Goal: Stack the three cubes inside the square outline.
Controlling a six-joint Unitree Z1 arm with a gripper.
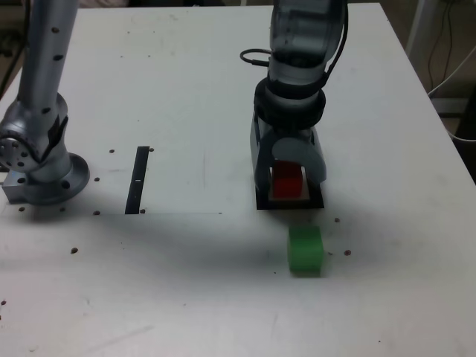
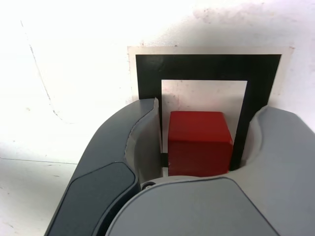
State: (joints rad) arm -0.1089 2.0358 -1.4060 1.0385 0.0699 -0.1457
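Jaws [image 2: 204, 132] parted around the red cube [image 2: 199, 142], gripping nothing, presumably to leave it as base inside the square outline [image 2: 206, 67]; green cube [image 1: 305, 251] waits toward the counter's [image 1: 201, 297] near edge.

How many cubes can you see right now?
2. The red cube sits inside the square outline, between the tool's fingers; the green cube is on the table just outside it. Any other may be hidden behind the arm.

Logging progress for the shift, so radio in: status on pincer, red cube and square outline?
Pincer open around red cube, not gripping. Cube inside square outline. Green cube outside it. Yellow not seen.
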